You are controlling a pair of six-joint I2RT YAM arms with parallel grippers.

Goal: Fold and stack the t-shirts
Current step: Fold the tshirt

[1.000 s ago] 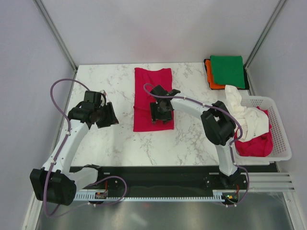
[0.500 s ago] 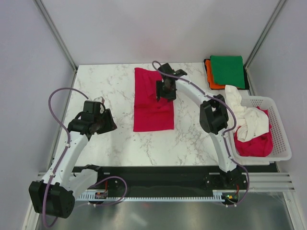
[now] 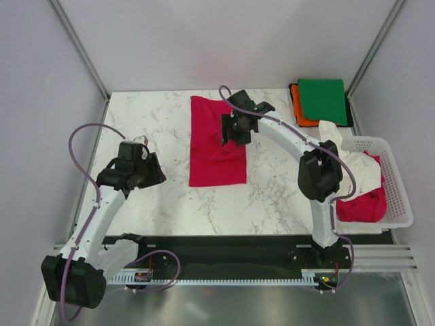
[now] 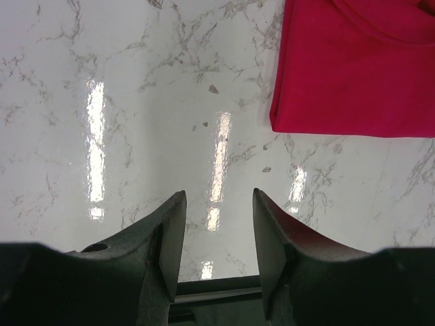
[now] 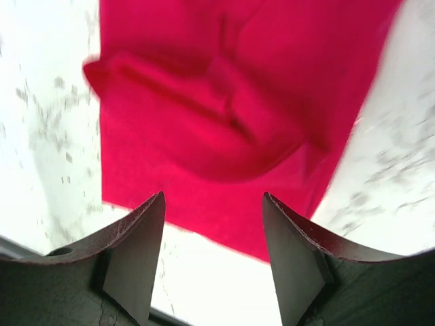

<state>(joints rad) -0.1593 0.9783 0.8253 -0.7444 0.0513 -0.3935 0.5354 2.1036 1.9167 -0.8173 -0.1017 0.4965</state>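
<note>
The slim white left arm (image 3: 92,214) and right arm (image 3: 282,136), each with bulky black joint housings, a black base block near the frame's bottom and a thin mauve cable (image 3: 70,148) looping alongside, end in a matte black left hand (image 4: 216,204) and right hand (image 5: 212,204) with two wedge-shaped fingers.

White marble-veined table (image 3: 272,197) — plain pale walls (image 3: 204,41), metal corner posts (image 3: 78,47) — glossy light streaks (image 4: 221,156).
</note>
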